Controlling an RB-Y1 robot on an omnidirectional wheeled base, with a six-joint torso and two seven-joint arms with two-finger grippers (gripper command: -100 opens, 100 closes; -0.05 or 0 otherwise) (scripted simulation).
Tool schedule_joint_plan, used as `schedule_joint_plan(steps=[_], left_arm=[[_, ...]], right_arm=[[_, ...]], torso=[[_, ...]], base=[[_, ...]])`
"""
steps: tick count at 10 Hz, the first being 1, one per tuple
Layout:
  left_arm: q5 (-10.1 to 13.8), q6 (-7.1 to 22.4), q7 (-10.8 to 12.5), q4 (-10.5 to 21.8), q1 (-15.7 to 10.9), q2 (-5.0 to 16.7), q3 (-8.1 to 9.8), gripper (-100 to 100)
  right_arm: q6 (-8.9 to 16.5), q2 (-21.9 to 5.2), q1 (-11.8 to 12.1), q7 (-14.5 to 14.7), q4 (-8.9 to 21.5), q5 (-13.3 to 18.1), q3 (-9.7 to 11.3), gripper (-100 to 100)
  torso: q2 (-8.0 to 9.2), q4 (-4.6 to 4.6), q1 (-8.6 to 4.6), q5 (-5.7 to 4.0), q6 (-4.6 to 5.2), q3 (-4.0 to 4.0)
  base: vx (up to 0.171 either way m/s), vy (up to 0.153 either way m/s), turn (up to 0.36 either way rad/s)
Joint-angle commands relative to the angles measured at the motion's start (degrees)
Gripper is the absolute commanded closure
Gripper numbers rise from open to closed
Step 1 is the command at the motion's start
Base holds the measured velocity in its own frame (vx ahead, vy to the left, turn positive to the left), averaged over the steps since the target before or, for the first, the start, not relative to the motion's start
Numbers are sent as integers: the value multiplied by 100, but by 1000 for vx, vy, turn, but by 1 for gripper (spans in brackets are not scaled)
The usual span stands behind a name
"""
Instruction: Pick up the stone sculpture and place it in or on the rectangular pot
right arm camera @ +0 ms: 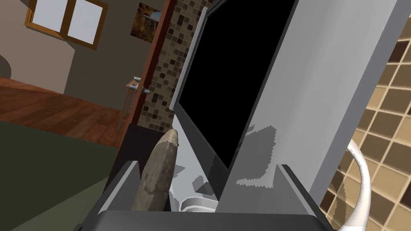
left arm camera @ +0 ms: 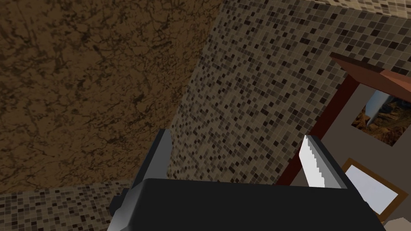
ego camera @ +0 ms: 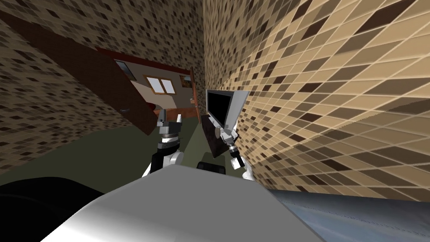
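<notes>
With its two fingers standing wide apart, the right gripper (right arm camera: 205, 164) has the stone sculpture (right arm camera: 158, 176) between them. The sculpture is a slim brownish-grey spike leaning on one finger only, so it is not pinched from both sides. Just beyond rises a grey box with its black, screen-like front facing the gripper. It sits on a dark stand (ego camera: 209, 143) against the tiled wall (ego camera: 336, 105). The left gripper (ego camera: 170, 119) hangs well apart, fingers spread, holding nothing.

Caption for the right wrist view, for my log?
Open right pincer flanks the grey-brown sculpture, beside a grey box with a black, screen-like front.
</notes>
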Motion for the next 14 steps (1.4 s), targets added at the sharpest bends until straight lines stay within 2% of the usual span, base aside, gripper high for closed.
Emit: schedule_joint_plan(steps=[1,2,3,4,5,6,7,10,11,12,13,14], left_arm=[[0,0,0,0,0,0,0,0],[0,0,0,0,0,0,0,0],[0,0,0,0,0,0,0,0],[0,0,0,0,0,0,0,0],[0,0,0,0,0,0,0,0],[0,0,0,0,0,0,0,0],[0,0,0,0,0,0,0,0],[0,0,0,0,1,0,0,0],[0,0,0,0,0,0,0,0],[0,0,0,0,1,0,0,0],[0,0,0,0,1,0,0,0],[0,0,0,0,1,0,0,0]], right_arm=[[2,-23,-90,-286,259,9,81,-100],[2,-23,-90,-378,259,9,81,-100],[1,-55,-157,-584,472,11,142,-100],[1,-55,-157,-653,472,11,142,-100],[1,-86,-217,-869,678,12,199,-100],[1,-86,-217,-910,678,12,199,-100],[0,-115,-271,-1148,877,11,251,-100],[1,-166,-361,-1559,1243,5,335,-100],[1,-166,-361,-1559,1249,5,335,-100],[3,-188,-396,-1732,1409,1,367,-100],[3,-188,-396,-1732,1419,1,367,-100],[6,-209,-423,-1882,1576,-4,394,-100]], torso=[[0,0,0,0,0,0],[-3,-1,2,0,-2,-2],[-3,-1,3,1,0,-2],[-5,-1,4,1,-2,-3],[-5,-1,4,1,1,-3],[-7,-2,6,1,-1,-4],[-8,-2,6,2,1,-5],[-18,-4,13,3,2,-11],[-16,-4,14,3,0,-9],[-15,-4,10,3,2,-9],[-19,-4,9,2,1,-11],[-17,-4,9,2,2,-10]], base=[[6,-11,154],[7,-11,106],[12,-6,178],[12,-7,82],[17,-2,119],[20,-1,88],[32,3,149],[46,17,123],[36,4,49],[50,4,96],[42,2,46],[45,6,74]])
